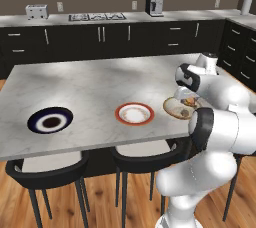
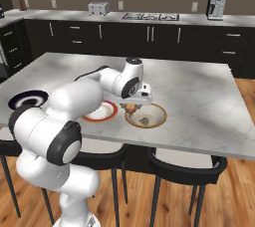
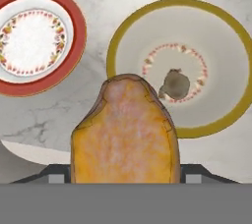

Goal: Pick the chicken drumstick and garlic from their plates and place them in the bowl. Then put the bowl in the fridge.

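Marble counter point(image 1: 100, 84) w/ navy plate point(image 1: 50, 120) far left, red-rimmed plate point(image 3: 34, 41) beside the bowl point(image 3: 216, 46). Gripper point(image 2: 133, 103) hangs over the bowl, clamped on the drumstick point(image 3: 125, 129). Drumstick's long axis runs along the fingers, narrow end pointing down at the bowl. Garlic point(image 3: 174, 84) sits near bowl's centre.
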Motion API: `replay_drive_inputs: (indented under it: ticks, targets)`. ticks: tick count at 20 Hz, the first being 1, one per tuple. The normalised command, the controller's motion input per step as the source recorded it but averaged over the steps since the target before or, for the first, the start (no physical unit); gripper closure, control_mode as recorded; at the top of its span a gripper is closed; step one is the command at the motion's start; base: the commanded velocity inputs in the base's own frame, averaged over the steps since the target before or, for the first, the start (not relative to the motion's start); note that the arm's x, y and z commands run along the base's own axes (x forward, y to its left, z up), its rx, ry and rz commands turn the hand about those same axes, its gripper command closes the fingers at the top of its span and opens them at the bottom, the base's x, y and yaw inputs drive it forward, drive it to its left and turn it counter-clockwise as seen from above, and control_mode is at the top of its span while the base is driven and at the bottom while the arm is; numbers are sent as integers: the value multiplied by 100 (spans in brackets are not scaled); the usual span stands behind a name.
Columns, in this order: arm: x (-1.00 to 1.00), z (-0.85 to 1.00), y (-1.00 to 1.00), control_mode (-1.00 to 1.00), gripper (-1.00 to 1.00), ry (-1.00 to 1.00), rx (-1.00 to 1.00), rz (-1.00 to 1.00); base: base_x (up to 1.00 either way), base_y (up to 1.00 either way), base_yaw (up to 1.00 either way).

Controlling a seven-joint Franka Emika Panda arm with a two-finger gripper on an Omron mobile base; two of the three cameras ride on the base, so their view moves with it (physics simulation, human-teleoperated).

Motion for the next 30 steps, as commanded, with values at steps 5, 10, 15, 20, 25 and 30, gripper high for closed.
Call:
replay_drive_inputs:
  ticks: [5,10,15,20,25,30]
  targets:
    - [42,-23,-14,-100,100,11,1,-37,0,0,0]
    - [40,-25,-9,-100,100,17,0,-38,0,0,0]
    - [37,-26,-8,-100,100,11,5,-31,0,0,0]
    - [37,-11,-11,-100,100,0,17,-22,0,0,0]
    - [28,-21,-1,-100,100,0,11,-23,0,0,0]
    - [22,-23,0,-100,100,0,1,-21,0,0,0]
